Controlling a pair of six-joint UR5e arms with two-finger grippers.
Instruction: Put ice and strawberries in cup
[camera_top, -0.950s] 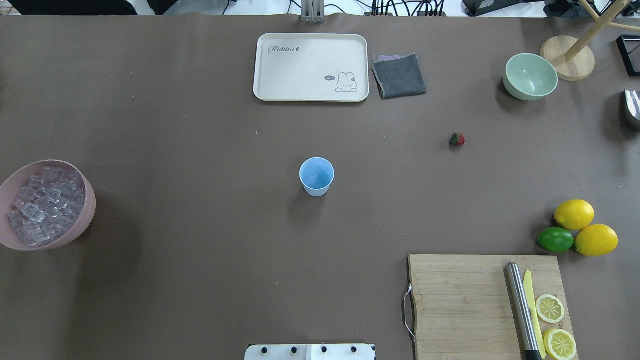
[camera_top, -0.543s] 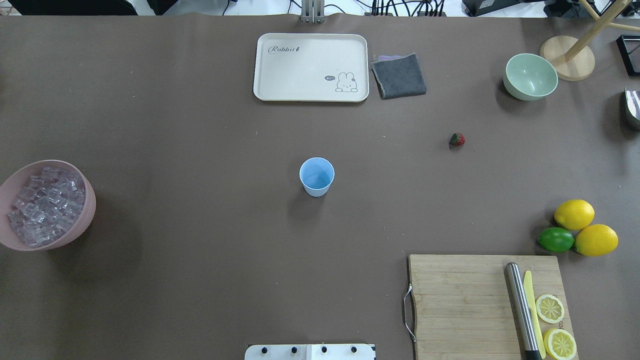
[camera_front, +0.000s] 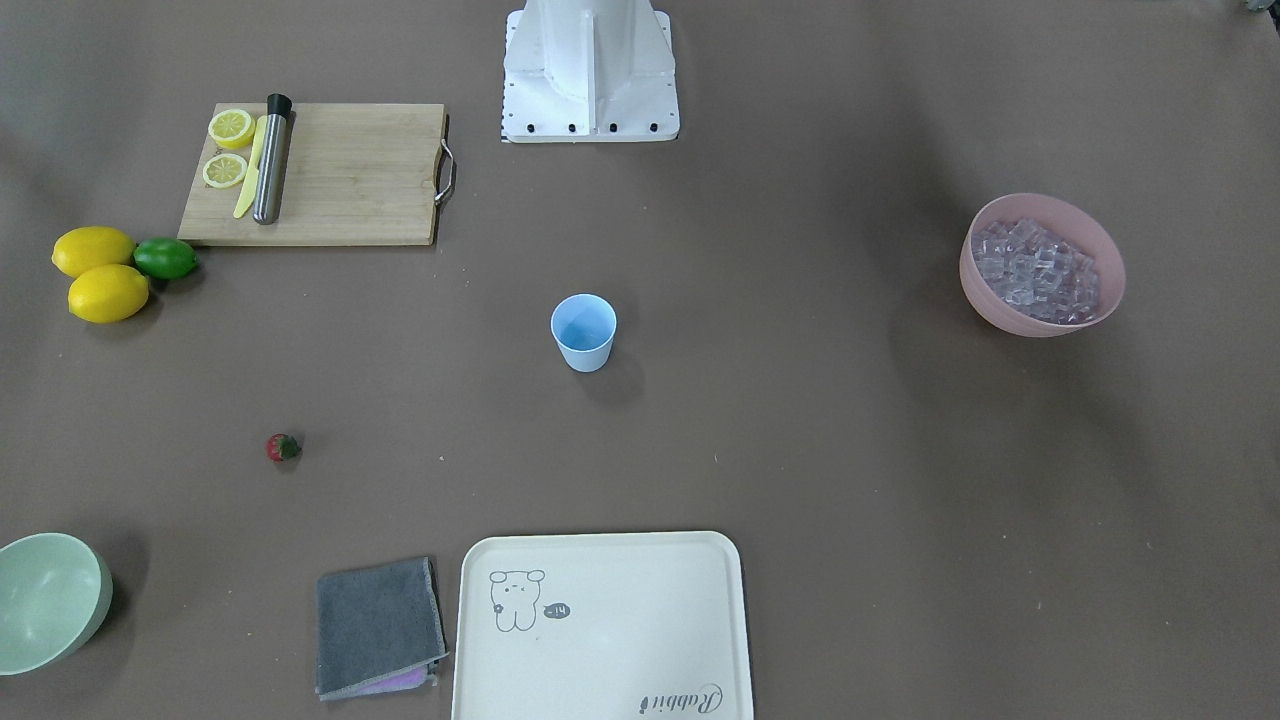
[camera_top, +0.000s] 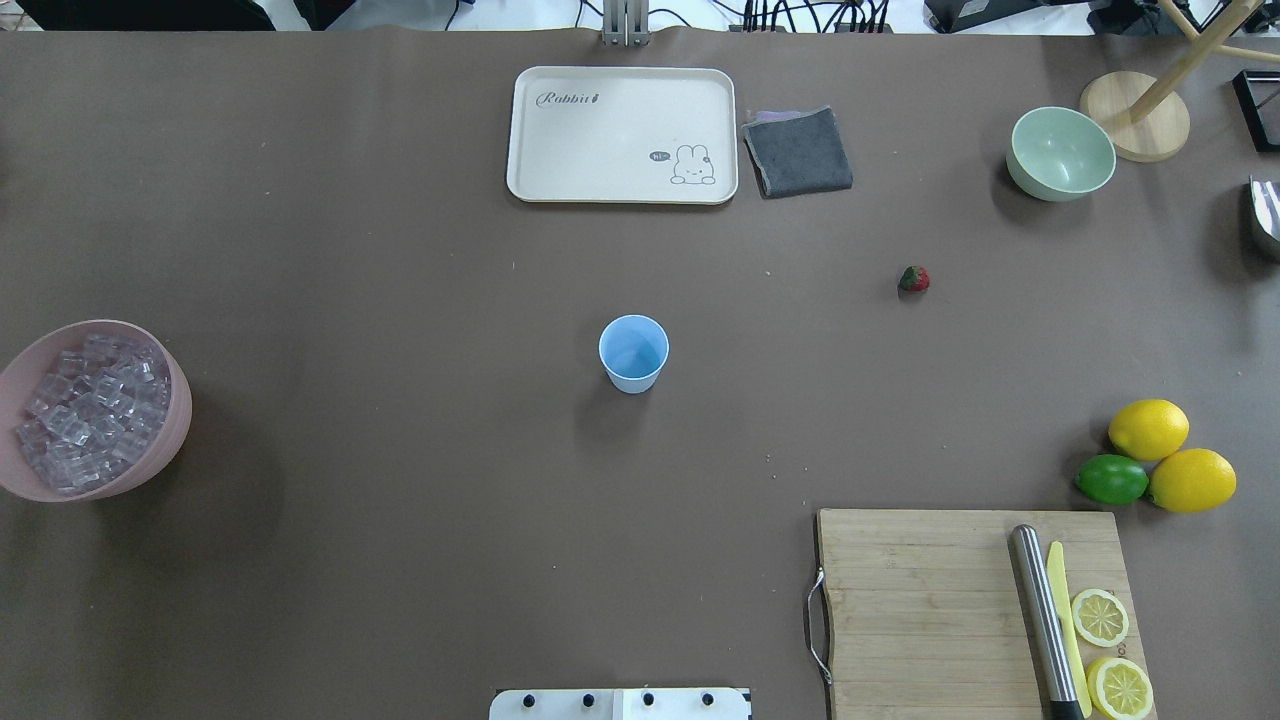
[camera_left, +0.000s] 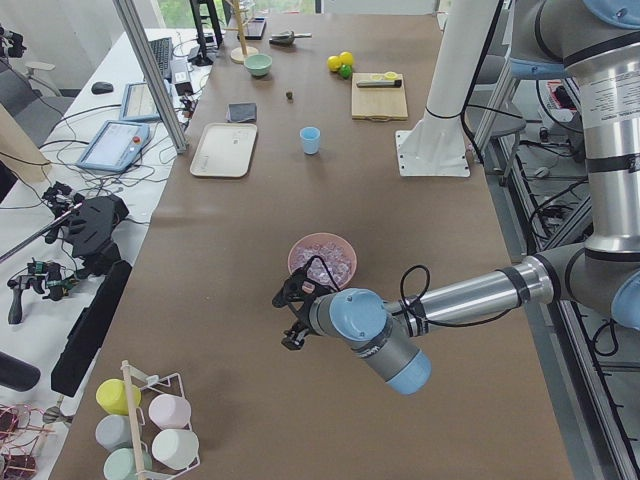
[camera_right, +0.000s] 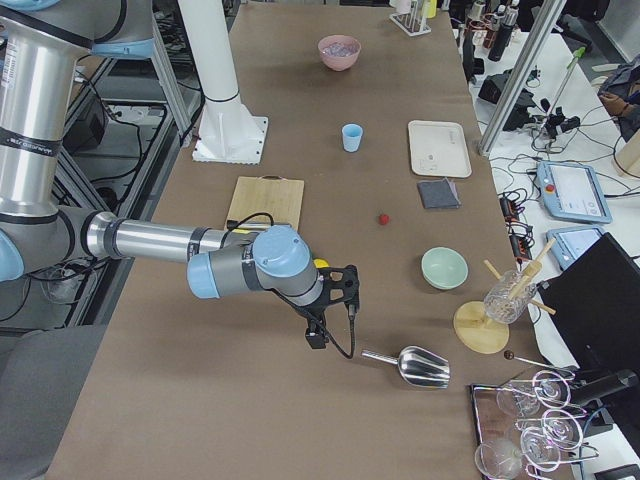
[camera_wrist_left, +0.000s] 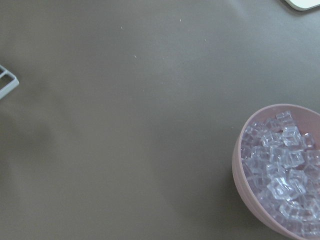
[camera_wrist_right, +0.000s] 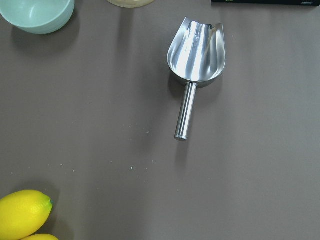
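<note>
Well, your cup (camera_top: 633, 352) stands upright at the middle of the table (camera_top: 400, 250), open end up. The strawberry (camera_top: 914, 279) lies alone on the brown cover, well apart from the cup, on the robot's right, between the cup and the green bowl (camera_top: 1060, 152). The ice (camera_top: 90, 410) sits heaped in the pink bowl (camera_top: 178, 420) at the robot's far left edge.

The left gripper (camera_left: 290, 330) hangs over the table just beside the pink bowl; its wrist view catches the bowl at lower right. The right gripper (camera_right: 325, 320) hovers near the metal scoop (camera_wrist_right: 196, 55), which lies flat, out past the lemons (camera_top: 1148, 428).

Both grippers show only from the side, but both pairs of jaws are wide open.
</note>
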